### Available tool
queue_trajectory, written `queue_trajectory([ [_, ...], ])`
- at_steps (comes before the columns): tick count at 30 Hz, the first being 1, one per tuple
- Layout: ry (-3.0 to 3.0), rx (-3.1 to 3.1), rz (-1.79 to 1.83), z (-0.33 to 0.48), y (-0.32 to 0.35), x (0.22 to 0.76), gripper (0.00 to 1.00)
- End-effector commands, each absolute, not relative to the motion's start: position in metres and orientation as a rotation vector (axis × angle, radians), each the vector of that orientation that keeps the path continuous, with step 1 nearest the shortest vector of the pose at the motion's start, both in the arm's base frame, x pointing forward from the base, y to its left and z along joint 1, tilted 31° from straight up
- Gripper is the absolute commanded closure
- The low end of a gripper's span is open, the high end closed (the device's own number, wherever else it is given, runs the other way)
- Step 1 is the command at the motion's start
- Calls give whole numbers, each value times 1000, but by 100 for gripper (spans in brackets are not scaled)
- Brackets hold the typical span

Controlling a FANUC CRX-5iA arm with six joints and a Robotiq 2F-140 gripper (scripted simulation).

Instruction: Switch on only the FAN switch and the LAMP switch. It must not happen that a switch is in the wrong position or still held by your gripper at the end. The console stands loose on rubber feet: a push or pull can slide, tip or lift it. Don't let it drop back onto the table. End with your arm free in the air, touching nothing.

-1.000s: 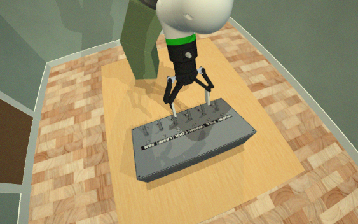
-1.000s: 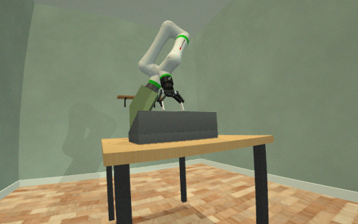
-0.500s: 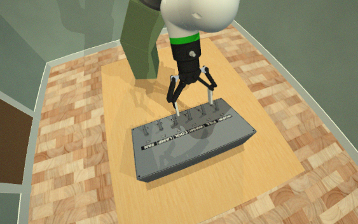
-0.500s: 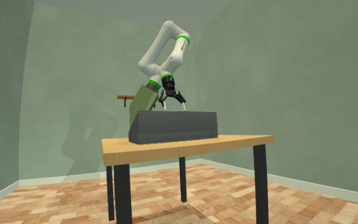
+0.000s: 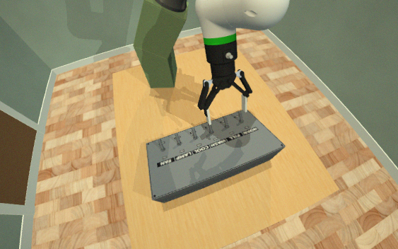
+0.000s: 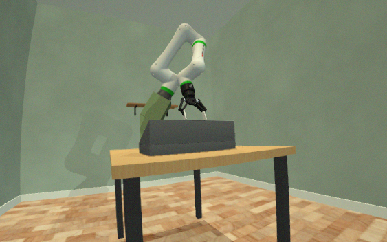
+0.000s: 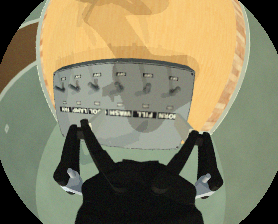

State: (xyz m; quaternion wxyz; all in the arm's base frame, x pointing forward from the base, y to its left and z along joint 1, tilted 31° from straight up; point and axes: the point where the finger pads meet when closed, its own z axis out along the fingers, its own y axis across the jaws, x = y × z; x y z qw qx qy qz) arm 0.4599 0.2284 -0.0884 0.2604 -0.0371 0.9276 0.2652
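Lying with its long axis slanted across the wooden table, the grey console sits near the table's middle; its row of toggle levers runs along the far edge, with label strips beneath reading from FAN and LAMP at the left end; bare wood surrounds the box on every side, widest toward the far edge; the gripper hangs spread fully wide and grasping nothing, fingertips down among the levers right of centre; whether either tip touches a lever cannot be told; a green pedestal stands behind.
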Motion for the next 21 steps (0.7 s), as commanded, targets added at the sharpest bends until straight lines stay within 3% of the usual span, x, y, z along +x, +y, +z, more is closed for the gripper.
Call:
queue_trajectory([
  [1, 2516, -100, 715, -86, 233, 459, 0],
  [21, 2516, -100, 715, -82, 240, 457, 0],
])
